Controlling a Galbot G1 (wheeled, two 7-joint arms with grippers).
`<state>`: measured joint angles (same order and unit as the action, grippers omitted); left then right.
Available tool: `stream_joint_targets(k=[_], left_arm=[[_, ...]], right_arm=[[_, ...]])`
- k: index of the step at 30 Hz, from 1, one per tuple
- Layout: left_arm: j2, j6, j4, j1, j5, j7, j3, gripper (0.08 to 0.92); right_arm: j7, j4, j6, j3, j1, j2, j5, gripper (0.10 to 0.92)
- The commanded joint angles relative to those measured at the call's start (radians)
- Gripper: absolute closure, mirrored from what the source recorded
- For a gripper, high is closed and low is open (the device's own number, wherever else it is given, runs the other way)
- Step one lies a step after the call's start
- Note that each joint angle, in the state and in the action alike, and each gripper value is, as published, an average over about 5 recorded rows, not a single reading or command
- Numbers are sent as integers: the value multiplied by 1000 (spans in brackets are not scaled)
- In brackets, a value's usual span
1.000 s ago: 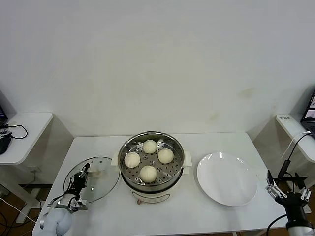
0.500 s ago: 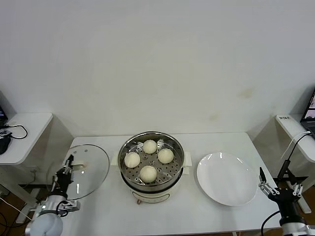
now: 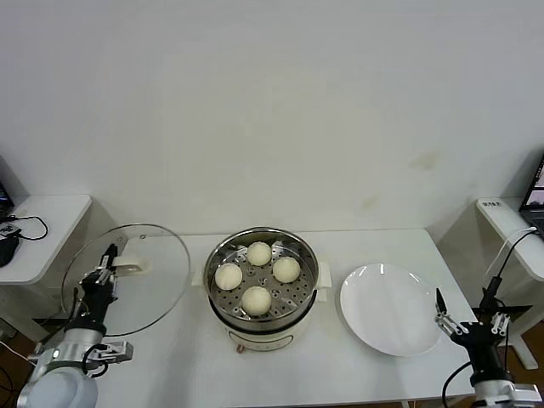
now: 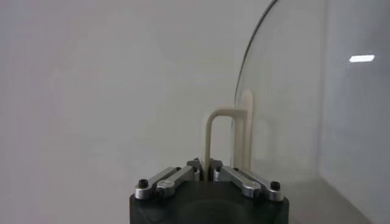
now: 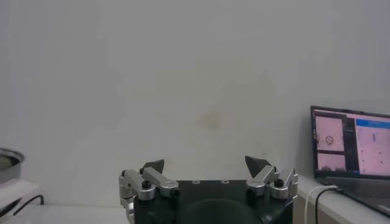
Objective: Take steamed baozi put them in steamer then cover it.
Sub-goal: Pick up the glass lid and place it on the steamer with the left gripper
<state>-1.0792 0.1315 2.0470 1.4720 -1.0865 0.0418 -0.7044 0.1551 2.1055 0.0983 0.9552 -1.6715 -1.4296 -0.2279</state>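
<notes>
Four cream-white baozi lie in the shiny steel steamer on its white pot base at the table's middle. My left gripper is shut on the cream handle of the clear glass cover. It holds the cover tilted up above the table's left end, left of the steamer. In the left wrist view the cover stands edge-on beside my left gripper. My right gripper is open and empty, high over the table's right front corner; it also shows in the right wrist view.
A flat white plate lies right of the steamer. Small side tables stand at the far left and far right. A laptop screen shows in the right wrist view.
My left gripper has lifted the cover off the table, raising and tilting it upright while moving left. My right gripper has drifted slightly left.
</notes>
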Motion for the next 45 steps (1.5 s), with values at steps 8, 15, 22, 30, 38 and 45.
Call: stream_joint_targets(k=[8,15,22,30,38,45], left_arm=[[60,250,46,-315,-28,-193,452,854],[-123,310,-6,-368,-239,-296,559,854],[-271,337,-99,-426,-323,-337,587,854],[-389,343,-156,-469,-414,-351,640,854],[-438,338,-191,-467,-465,-355,670,854],[-434,328,-199,-448,-488,-358,664,854]], right_arm=[[-119,-6,-30,-124,33,-50,275,202],[-121,-31,-42,-165,78,-34,286,203],[-118,-65,-36,-192,106,-28,284,203],[-118,-94,-27,-201,109,-35,287,203],[-116,-101,-19,-206,97,-46,298,203],[-116,-114,-9,-206,92,-45,306,203]])
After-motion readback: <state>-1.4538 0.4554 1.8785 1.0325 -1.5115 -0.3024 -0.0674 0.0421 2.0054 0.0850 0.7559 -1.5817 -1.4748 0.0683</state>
